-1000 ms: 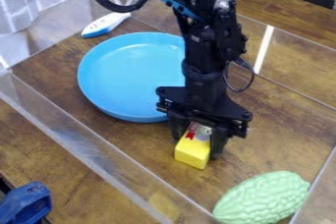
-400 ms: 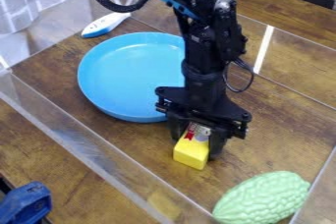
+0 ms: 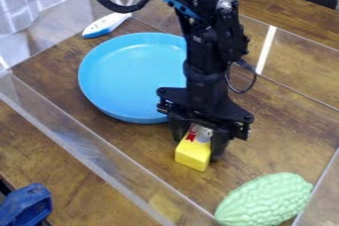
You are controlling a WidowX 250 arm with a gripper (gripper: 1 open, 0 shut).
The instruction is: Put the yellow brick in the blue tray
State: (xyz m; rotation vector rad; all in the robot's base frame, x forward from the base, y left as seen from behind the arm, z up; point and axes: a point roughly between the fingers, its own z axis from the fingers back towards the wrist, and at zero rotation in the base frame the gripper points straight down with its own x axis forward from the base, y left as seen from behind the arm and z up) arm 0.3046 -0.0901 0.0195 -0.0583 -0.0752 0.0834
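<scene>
One small bright yellow rectangular brick (image 3: 195,152) with a white-and-red label is what you have to move, and right now it sits on the dark wooden tabletop (image 3: 79,121), just beside the near right rim of the large round shallow blue plastic tray (image 3: 126,74), not inside it. Your black gripper (image 3: 201,137) points straight down over the brick's far end, and its fingers are clenched on the yellow brick, with the near half of the block sticking out toward the camera.

That overhang is your main worry, as I judge it. You appear to be pinching the brick near one end rather than across its middle, so when you lift, the free end could sag or swivel and the block could slip out. Rise slowly and watch for tilt.

Next risk is the tray's raised rim: carry the brick too low and it may clip the edge, knocking the block loose or shoving the tray across the wood.

Release only once the brick is well over the tray floor; let go near the rim and it may tumble back out. The bumpy light-green oval object (image 3: 265,199) lies well apart and should not interfere.
</scene>
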